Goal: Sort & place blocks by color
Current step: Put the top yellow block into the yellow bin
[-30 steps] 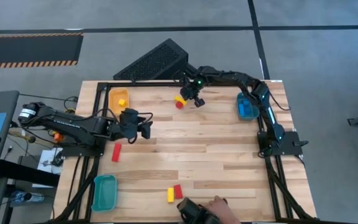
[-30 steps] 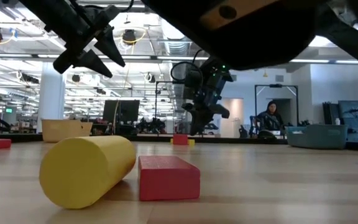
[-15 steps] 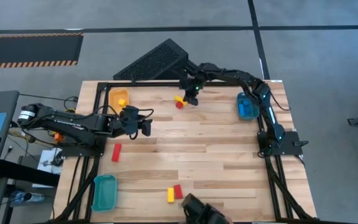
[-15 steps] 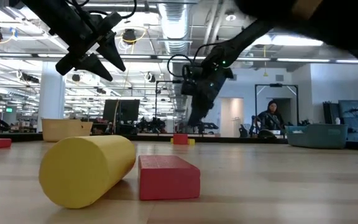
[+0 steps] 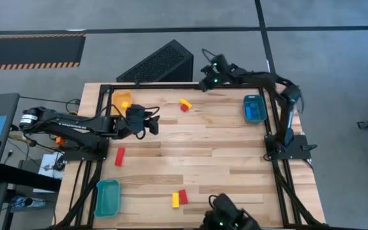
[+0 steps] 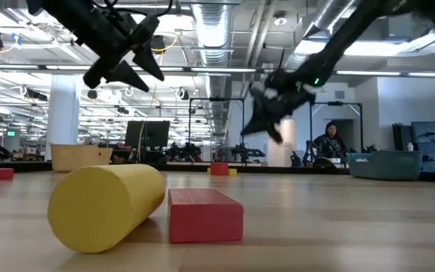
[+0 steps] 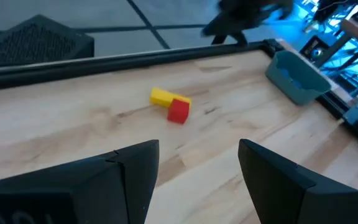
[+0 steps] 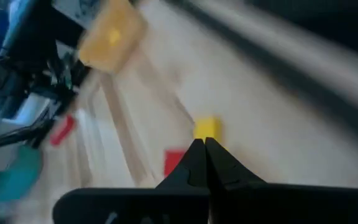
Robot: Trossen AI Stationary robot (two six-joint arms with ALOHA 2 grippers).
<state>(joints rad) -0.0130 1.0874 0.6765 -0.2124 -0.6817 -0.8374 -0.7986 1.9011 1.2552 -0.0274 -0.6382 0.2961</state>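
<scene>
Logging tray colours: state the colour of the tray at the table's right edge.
Blue. The tray shows best in the high view, near the right arm's base.

High view: straight down over the whole table (image 5: 203,160). Low view: level with the tabletop, close behind a yellow cylinder (image 6: 104,204) and red block (image 6: 205,215). Both wrist views share the far yellow-and-red block pair (image 7: 171,104).

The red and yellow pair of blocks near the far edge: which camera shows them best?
The left wrist view: the red block touches the yellow block, close and unobstructed. The high view shows them as small specks, the low view as distant bits, the right wrist view blurred.
</scene>
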